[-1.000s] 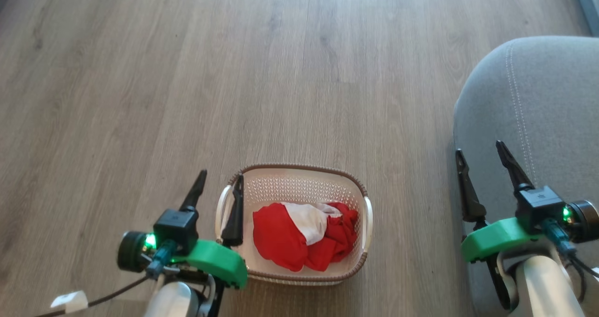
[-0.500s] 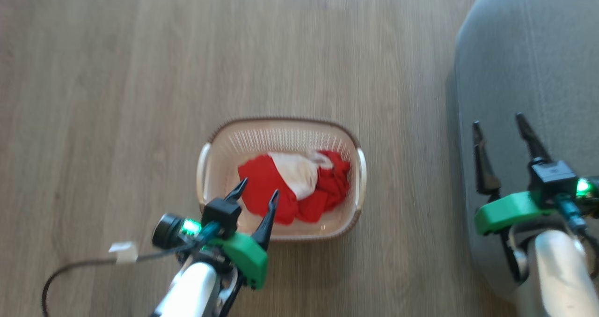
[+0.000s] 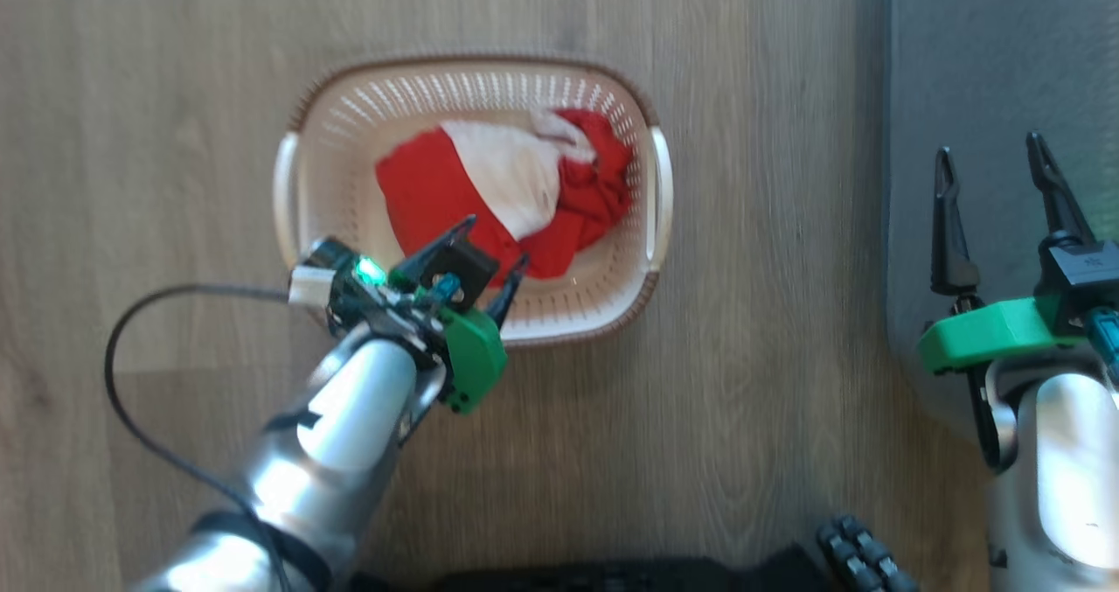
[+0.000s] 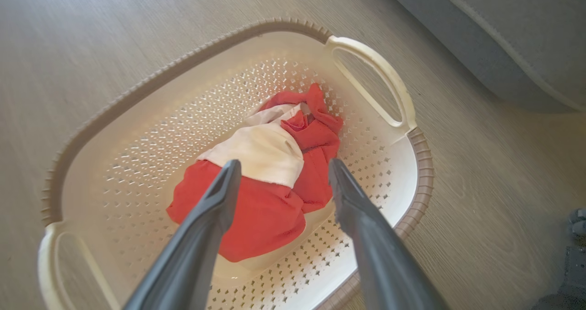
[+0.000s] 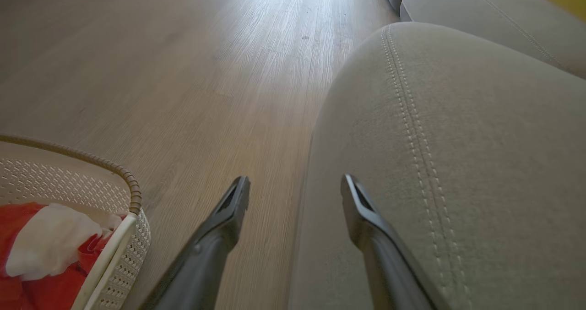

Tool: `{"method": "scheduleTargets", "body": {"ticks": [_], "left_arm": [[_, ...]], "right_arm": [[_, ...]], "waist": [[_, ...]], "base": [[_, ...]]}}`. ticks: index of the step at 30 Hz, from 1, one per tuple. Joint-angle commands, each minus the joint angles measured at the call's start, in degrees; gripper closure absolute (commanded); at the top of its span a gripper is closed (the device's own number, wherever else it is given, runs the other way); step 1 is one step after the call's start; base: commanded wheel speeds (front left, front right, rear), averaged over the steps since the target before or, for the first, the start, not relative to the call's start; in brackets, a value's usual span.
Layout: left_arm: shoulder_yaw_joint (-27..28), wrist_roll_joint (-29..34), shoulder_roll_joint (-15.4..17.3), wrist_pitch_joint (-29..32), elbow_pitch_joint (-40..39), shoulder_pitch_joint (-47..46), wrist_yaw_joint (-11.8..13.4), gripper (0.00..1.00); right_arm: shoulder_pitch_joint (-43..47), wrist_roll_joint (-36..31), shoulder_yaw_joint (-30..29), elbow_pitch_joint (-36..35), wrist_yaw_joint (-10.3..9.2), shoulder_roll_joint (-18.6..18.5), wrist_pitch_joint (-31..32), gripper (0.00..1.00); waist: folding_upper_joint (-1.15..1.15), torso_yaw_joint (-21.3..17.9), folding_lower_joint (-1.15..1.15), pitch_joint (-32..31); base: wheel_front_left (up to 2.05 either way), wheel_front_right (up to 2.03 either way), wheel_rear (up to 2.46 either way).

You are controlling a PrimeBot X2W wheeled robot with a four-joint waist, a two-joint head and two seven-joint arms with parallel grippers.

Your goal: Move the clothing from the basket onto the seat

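The white perforated basket (image 3: 472, 66) with a brown rim stands on the wood floor. The clothing (image 3: 437, 181), a crumpled red and white heap, lies inside it. My left gripper (image 3: 496, 242) hangs open over the basket's near side, fingers pointing down at the heap's near edge. In the left wrist view the left gripper (image 4: 284, 163) brackets the clothing (image 4: 256, 214), well above it, still higher than the basket's rim. My right gripper (image 3: 990, 146) stands open and empty over the edge of the grey seat (image 3: 997, 50). The right wrist view shows the right gripper (image 5: 295, 179), the seat (image 5: 458, 140) and the basket (image 5: 132, 195).
A black cable (image 3: 131, 400) loops from my left wrist over the wood floor (image 3: 769, 356). My dark base (image 3: 612, 574) lies along the bottom edge. A second grey cushion (image 5: 494, 21) sits behind the seat. The floor strip between basket and seat is bare.
The head camera has tilted down, shifting the whole picture. My left gripper has swung from beside the basket's left handle to over the clothing. The right gripper stays open at the seat's edge.
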Motion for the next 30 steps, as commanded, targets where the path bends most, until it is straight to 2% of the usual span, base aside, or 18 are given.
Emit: {"method": "scheduleTargets", "body": {"ticks": [1,6,13,17,23,30], "left_arm": [[0.03,1.03,0.61,-0.72,2.21,-1.59,-0.73,0.0],[-2.04,2.93,0.63,-0.72,12.95,-9.19,-1.69,0.0],[-3.54,4.75,1.76,-0.24,21.68,-16.56,-0.66,0.0],[-4.29,5.33,3.29,2.47,23.61,-19.18,-0.35,0.0],[-5.53,6.41,5.8,9.47,24.45,-21.93,1.42,0.0],[-5.99,5.85,6.35,13.06,24.61,-22.95,1.2,0.0]], "right_arm": [[0.15,0.84,1.55,-2.07,-0.01,0.02,-0.61,0.0],[-0.63,2.64,2.63,-2.91,-0.01,0.02,-0.61,0.0],[-1.78,4.88,4.09,-3.3,-0.01,0.02,-0.61,0.0],[-2.4,6.16,5.08,-3.9,-0.01,0.02,-0.61,0.0],[-3.14,6.89,5.3,-4.91,-0.01,0.02,-0.61,0.0],[-2.88,7.05,5.95,-5.48,-0.01,0.02,-0.61,0.0]], "waist": [[0.0,-3.01,-0.02,6.26],[0.0,-5.39,-0.02,10.65],[0.0,-8.29,-0.02,14.85],[0.0,-9.96,-0.02,17.02],[0.0,-10.8,-0.02,19.8],[0.0,-10.69,-0.02,20.65]], "base": [[0.0,0.0,0.0],[0.0,0.0,0.0],[0.0,0.0,0.0],[0.0,0.0,0.0],[0.0,0.0,0.0],[0.0,0.0,0.0]]}}
